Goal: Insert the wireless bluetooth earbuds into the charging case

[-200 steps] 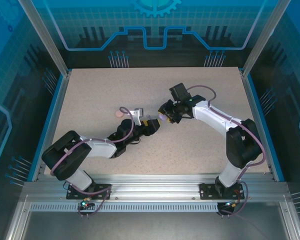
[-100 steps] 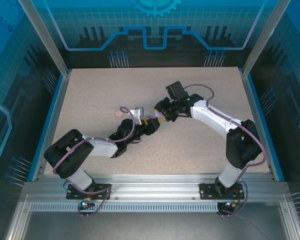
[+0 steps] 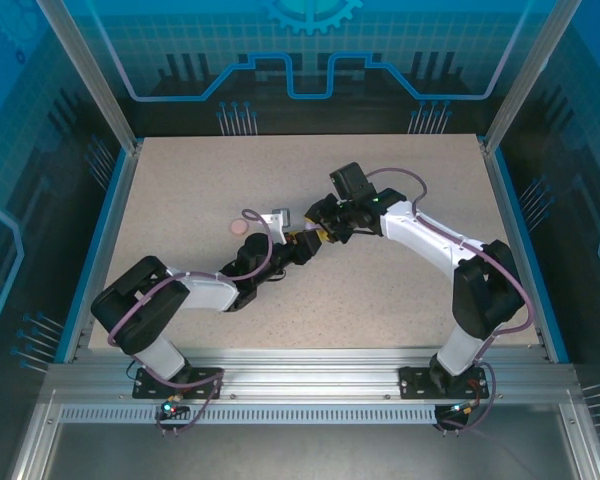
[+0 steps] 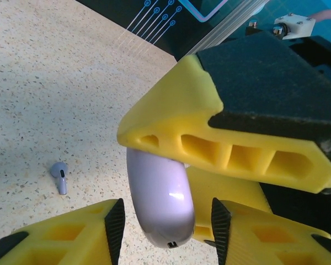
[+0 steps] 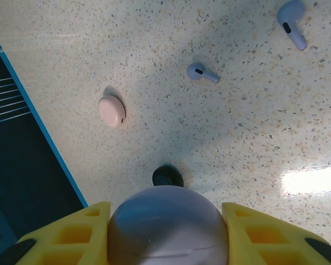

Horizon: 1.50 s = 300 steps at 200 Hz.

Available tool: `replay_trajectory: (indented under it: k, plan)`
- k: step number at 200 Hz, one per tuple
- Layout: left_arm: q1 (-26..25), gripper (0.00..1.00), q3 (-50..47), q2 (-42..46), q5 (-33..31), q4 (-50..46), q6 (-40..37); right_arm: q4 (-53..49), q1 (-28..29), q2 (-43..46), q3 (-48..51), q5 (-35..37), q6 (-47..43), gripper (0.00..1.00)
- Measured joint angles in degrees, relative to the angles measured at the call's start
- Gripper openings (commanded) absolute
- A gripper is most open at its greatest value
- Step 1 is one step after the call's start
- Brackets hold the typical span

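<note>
My right gripper point(image 5: 166, 221) point(image 3: 323, 228) is shut on the lavender charging case point(image 5: 168, 226), held off the table at its middle. The left gripper point(image 4: 166, 223) point(image 3: 302, 240) meets it there. Its jaws stand on either side of the case point(image 4: 160, 201), open, with a small gap on each side. One right finger point(image 4: 209, 127) presses on the case from above in the left wrist view. Two lavender earbuds point(image 5: 202, 72) point(image 5: 292, 22) lie loose on the table beyond the case. One lavender earbud point(image 4: 59, 175) lies to the left in the left wrist view.
A pale pink round case point(image 5: 111, 111) point(image 3: 239, 227) lies on the table left of the grippers. The dark tip of a left finger shows just past the held case, partly hidden by it. The blue table edge point(image 5: 38, 127) runs along the left.
The left gripper has reached forward around the lavender case and its jaws have narrowed. The right gripper has shifted slightly left with the case in it.
</note>
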State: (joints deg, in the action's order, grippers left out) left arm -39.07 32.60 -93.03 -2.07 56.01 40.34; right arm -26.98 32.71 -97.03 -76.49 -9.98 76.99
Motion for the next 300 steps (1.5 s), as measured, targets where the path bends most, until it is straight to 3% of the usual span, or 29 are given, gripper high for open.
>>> replay_trajectory:
  k: [51,83,110,128,149,191,240,300]
  plan:
    - [0.0,0.4,0.42,-0.04,-1.07,0.09,-0.24,0.17,0.02,1.07,0.0,-0.26,0.17,0.28]
    - [0.2,0.46,0.7,-0.04,-1.33,0.31,-0.35,0.72,0.04,1.27,0.0,-0.26,0.17,0.28]
    - [0.28,0.44,0.7,-0.04,-1.81,0.44,-0.35,1.05,0.04,1.38,0.0,-0.31,0.2,0.28]
    - [0.28,0.4,0.7,-0.04,-1.84,0.68,-0.37,1.14,0.04,1.42,0.0,-0.35,0.2,0.28]
    - [0.26,0.27,0.76,-0.04,-1.99,1.57,-0.31,1.51,0.13,1.44,0.0,-0.37,0.22,0.28]
    - [0.28,0.17,0.81,-0.04,-2.4,2.25,-0.07,2.47,0.2,1.46,0.0,0.22,0.66,0.28]
    - [0.46,0.39,0.28,-0.04,-3.1,3.98,0.5,3.26,0.55,2.38,0.87,0.5,2.78,0.26]
    - [1.57,0.38,-1.27,-0.04,-4.13,8.83,3.41,5.22,1.53,2.91,1.64,0.48,6.27,0.26]
